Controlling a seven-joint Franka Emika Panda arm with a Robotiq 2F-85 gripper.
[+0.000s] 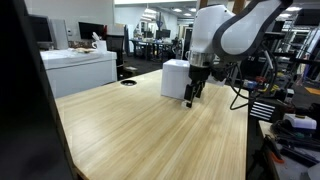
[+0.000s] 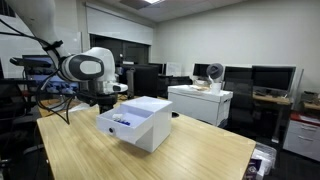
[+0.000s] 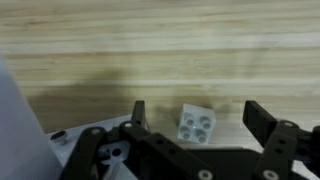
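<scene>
Open tabletop [image 1: 130, 130] on most sides, only the white box [image 1: 175, 78] close beside the fingers [image 3: 138, 115], small block [image 3: 196, 125] between them.

Wooden table [image 1: 140, 130] in office lab

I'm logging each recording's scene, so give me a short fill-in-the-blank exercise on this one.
1. In the wrist view the hand is ____, with a finger on either side of a small block.
2. The block lies on a table made of ____.
3. The block's upper face shows ____ round holes.
4. In both exterior views the box beside the hand is coloured ____.
Missing words: open; wood; four; white.
</scene>
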